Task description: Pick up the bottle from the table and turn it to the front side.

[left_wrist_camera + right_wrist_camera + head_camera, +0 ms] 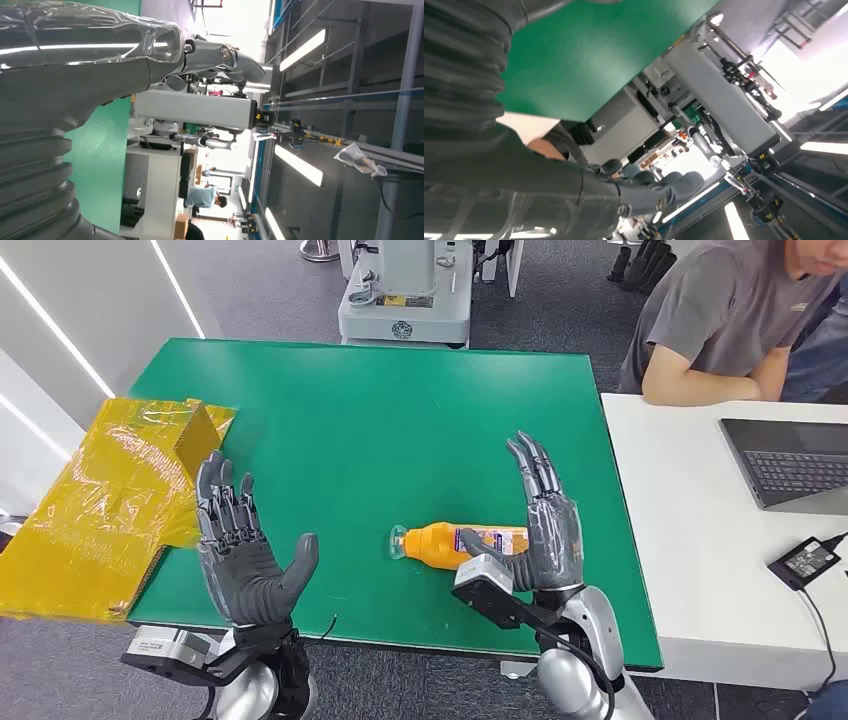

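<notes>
one bottle (455, 543), two hands, one laptop (795, 462)

Orange bottle (460, 542) (white-purple label) on green table (400, 420).

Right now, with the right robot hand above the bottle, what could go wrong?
1. The orange plastic bottle lies on its side on the green table; a nudge could roll it away.
2. The right robot hand is open, its thumb well above the bottle; closing on it later may tip the bottle or let it slip.
3. The left robot hand is open near the cardboard box covered in yellow tape and might snag it.
</notes>
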